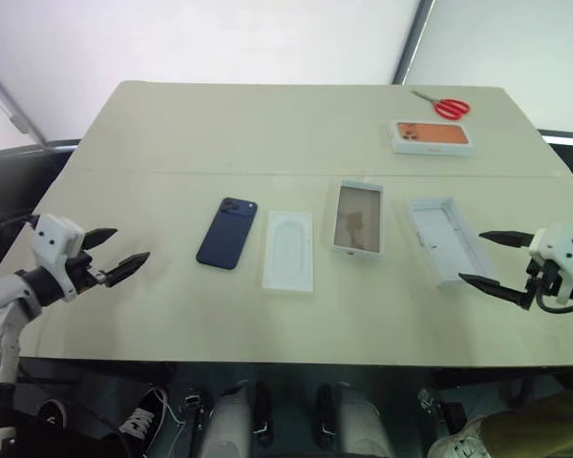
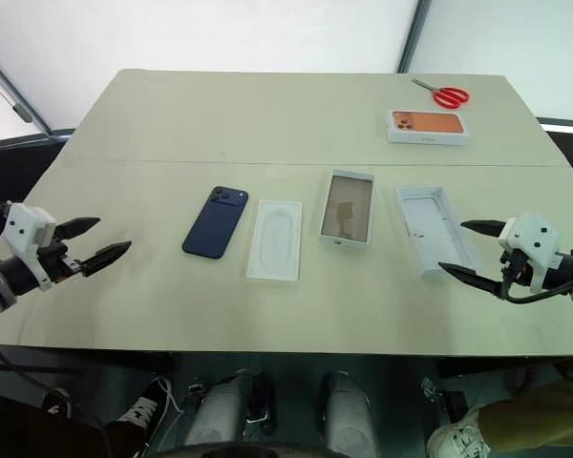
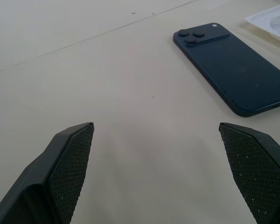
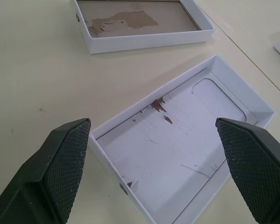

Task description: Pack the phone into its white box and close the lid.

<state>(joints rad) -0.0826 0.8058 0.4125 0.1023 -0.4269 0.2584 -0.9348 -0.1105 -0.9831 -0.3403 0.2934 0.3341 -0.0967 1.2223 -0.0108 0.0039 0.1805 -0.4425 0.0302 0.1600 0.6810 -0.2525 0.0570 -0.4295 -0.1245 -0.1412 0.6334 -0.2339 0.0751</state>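
A dark navy phone (image 1: pixel 227 233) lies face down on the beige table (image 1: pixel 172 134), left of centre. Further right sits the white box (image 1: pixel 358 218) with its tan floor showing. The lid (image 1: pixel 446 239) lies upturned to the right of that, empty inside (image 4: pixel 177 154). My left gripper (image 1: pixel 109 255) hovers open near the table's left edge, well left of the phone (image 3: pixel 233 77). At the right edge my right gripper (image 1: pixel 492 260) stands open, just off the lid's near right corner. Neither gripper holds anything.
A flat white insert (image 1: pixel 288 250) with a phone-shaped recess lies between the phone and the white box. At the far right stand a box with an orange phone picture (image 1: pixel 432 136) and red scissors (image 1: pixel 448 106). A shoe (image 1: pixel 145 417) shows below the near edge.
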